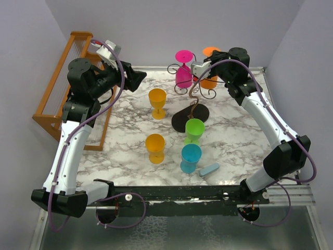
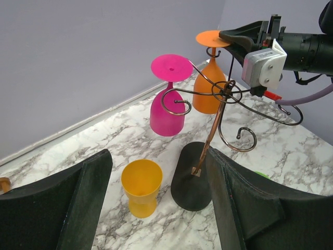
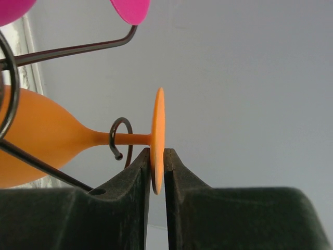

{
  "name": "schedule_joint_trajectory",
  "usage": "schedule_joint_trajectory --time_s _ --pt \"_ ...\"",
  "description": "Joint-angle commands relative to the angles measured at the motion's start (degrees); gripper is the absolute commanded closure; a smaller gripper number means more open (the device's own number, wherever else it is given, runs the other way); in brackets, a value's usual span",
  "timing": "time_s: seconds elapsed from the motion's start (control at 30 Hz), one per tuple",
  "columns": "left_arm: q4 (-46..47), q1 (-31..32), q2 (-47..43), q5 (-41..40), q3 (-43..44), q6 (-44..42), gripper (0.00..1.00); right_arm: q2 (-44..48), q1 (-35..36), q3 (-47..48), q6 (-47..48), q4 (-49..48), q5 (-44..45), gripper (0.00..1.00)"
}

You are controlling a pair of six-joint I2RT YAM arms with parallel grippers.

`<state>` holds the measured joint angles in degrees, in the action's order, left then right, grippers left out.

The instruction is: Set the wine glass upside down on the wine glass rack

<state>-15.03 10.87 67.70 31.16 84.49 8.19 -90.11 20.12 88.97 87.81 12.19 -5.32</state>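
Observation:
The orange wine glass point(image 2: 209, 94) hangs upside down on the thin dark wire wine glass rack point(image 2: 223, 91), its stem resting in a curled hook point(image 3: 119, 138) and its foot disc point(image 3: 157, 120) uppermost. My right gripper point(image 3: 157, 153) straddles the rim of that disc. One finger touches it and a thin gap shows at the other, so the jaws stand slightly open. From above, the right gripper point(image 1: 214, 53) sits at the back of the rack point(image 1: 195, 99). My left gripper point(image 2: 160, 153) is wide open and empty, hovering left of the rack point(image 1: 138, 78).
A pink glass point(image 1: 183, 75) also hangs inverted on the rack. Two yellow glasses point(image 1: 157, 101) point(image 1: 155, 146), a green one point(image 1: 194, 130) and a blue one point(image 1: 190, 158) stand on the marble. A small blue-grey piece point(image 1: 209, 170) lies near the front. A wooden rack point(image 1: 57, 104) stands at the left.

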Motion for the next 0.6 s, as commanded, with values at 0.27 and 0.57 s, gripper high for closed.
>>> schedule_joint_trajectory --time_s 0.27,0.57 --pt "1.75 -0.33 -1.17 -0.22 -0.33 -0.37 0.24 1.37 -0.26 1.67 -2.04 2.83 -3.39 0.78" --pt "1.8 -0.33 -1.17 -0.2 -0.55 -0.45 0.24 1.87 -0.26 2.28 -3.05 4.64 -4.89 0.7"
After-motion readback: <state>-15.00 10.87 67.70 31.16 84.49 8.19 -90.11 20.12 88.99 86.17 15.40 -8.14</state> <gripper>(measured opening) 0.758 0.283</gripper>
